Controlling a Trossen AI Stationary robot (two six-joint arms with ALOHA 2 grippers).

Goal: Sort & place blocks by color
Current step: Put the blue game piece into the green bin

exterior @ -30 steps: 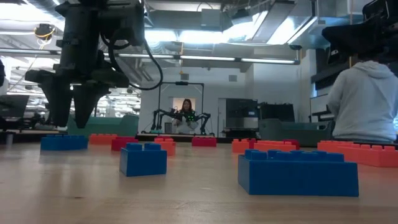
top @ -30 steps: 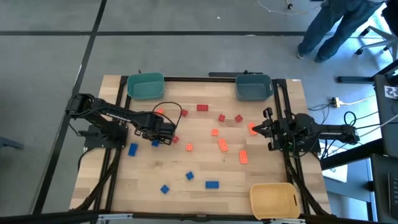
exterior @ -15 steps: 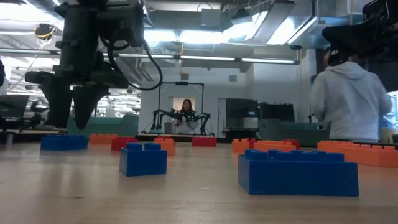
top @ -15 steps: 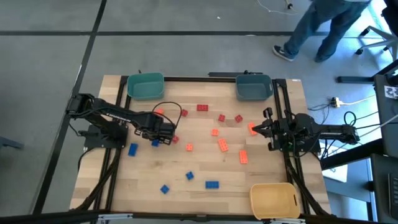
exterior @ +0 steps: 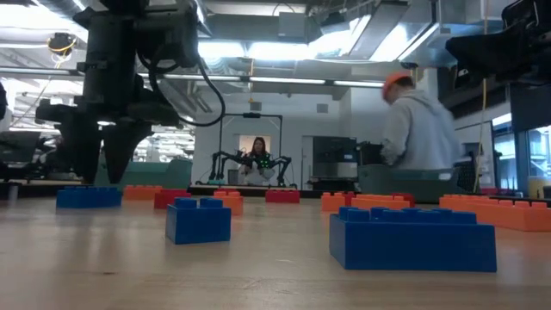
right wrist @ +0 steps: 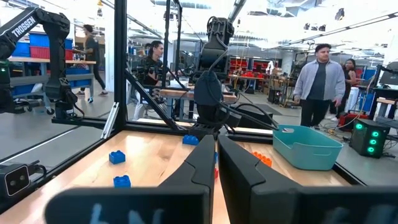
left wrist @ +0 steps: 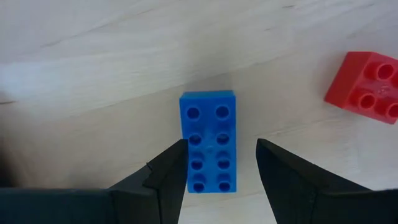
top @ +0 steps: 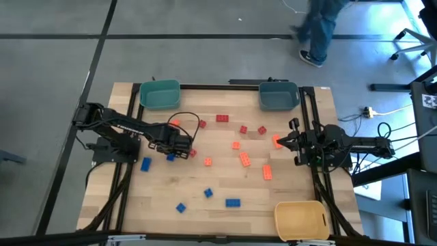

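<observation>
The left hand (left wrist: 216, 163) hangs low over the desk (top: 205, 212), fingers spread on either side of a blue block (left wrist: 208, 140) that lies flat on the wood, not yet pinched; a red block (left wrist: 367, 85) lies near. The right hand (right wrist: 216, 163) waits at the desk's right edge, clenched and empty. Blue, orange and red blocks lie scattered between them. "TROSSEN" reads on an arm (right wrist: 29, 23) in the right wrist view.

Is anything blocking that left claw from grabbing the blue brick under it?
Nothing visible does. The left end effector is open, one finger on each side of the blue brick, with bare wood around it. A red brick lies apart, off to one side.
</observation>
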